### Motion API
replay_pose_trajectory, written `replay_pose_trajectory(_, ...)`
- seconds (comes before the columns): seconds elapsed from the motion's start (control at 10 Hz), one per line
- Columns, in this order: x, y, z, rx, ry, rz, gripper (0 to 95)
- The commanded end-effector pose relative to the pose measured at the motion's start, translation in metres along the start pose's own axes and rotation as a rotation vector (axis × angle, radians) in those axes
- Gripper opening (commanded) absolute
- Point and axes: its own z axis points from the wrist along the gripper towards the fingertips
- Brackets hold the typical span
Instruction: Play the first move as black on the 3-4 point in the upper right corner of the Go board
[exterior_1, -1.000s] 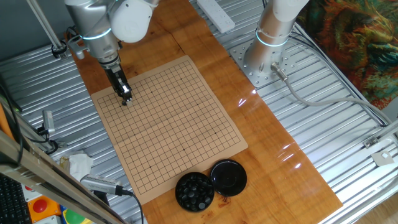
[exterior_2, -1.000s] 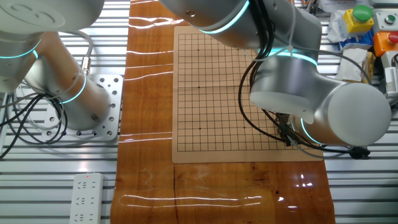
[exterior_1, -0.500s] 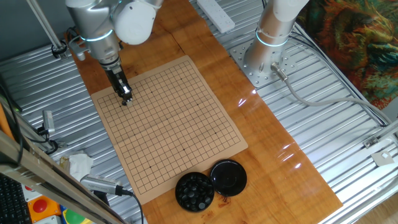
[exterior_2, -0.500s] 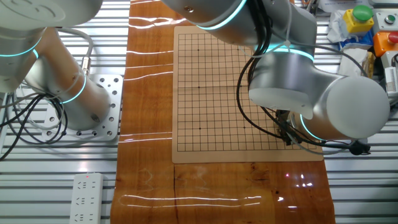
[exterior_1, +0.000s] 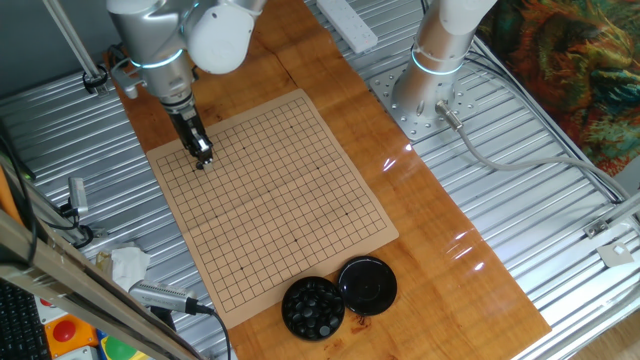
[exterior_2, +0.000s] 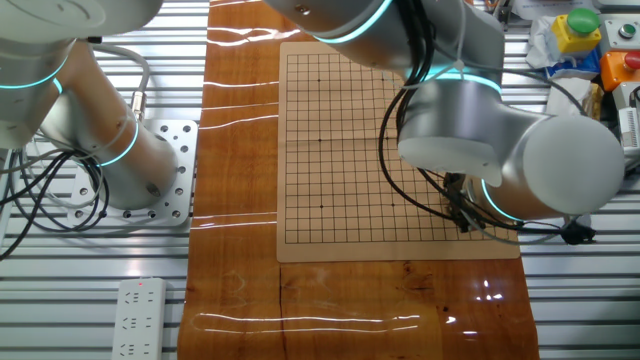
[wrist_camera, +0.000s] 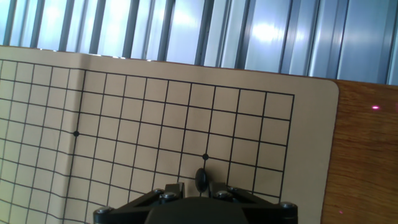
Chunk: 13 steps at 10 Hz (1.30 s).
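Claw (wrist_camera: 203, 184) pinching black stone (wrist_camera: 202, 179).

Pincer (exterior_1: 202, 160) low over Go board (exterior_1: 300, 230)

a glossy wooden tabletop (exterior_1: 470, 250) lies on ribbed metal slats (exterior_1: 560, 215), catching bright glints of light.

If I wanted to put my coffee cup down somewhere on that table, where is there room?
The wooden strip right of the Go board, between the arm's base and the black bowl and lid, is bare. The board's far corner is crowded: the tool holds a black stone there. The near-left edge is cluttered.
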Motion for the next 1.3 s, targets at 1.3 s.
replay_pose_trajectory(1.3, 0.0007, -0.0019, -0.0005, 0.03, -0.001, -0.031, 19.0)
